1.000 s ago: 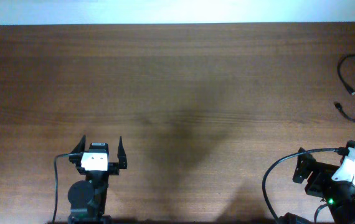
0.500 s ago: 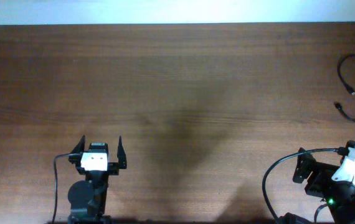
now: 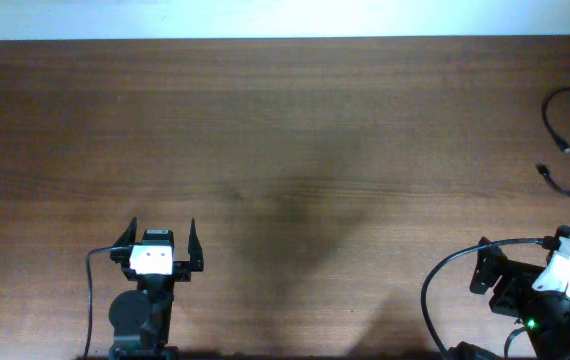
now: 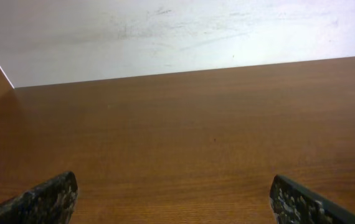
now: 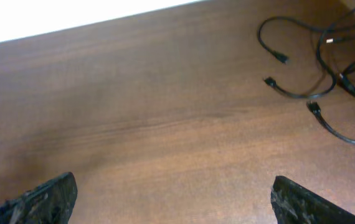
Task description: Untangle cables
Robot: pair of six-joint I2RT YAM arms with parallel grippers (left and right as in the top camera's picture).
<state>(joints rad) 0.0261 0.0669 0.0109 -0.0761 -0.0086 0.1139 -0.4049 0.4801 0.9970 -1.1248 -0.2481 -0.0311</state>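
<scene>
The cables [image 3: 569, 140] are thin black cords in loose loops at the table's far right edge, partly cut off by the overhead frame. They also show in the right wrist view [image 5: 327, 68] at the upper right, with small plug ends lying apart. My left gripper [image 3: 160, 240] is open and empty at the front left, far from the cables; its fingers [image 4: 174, 199] span bare wood. My right gripper [image 3: 530, 262] sits at the front right, below the cables, open and empty [image 5: 174, 199].
The brown wooden table [image 3: 285, 150] ends at a white wall [image 4: 165, 31] at the back. Thicker black wires [image 3: 435, 290] curve from the right arm's base at the front right. A black wire [image 3: 90, 300] runs by the left base.
</scene>
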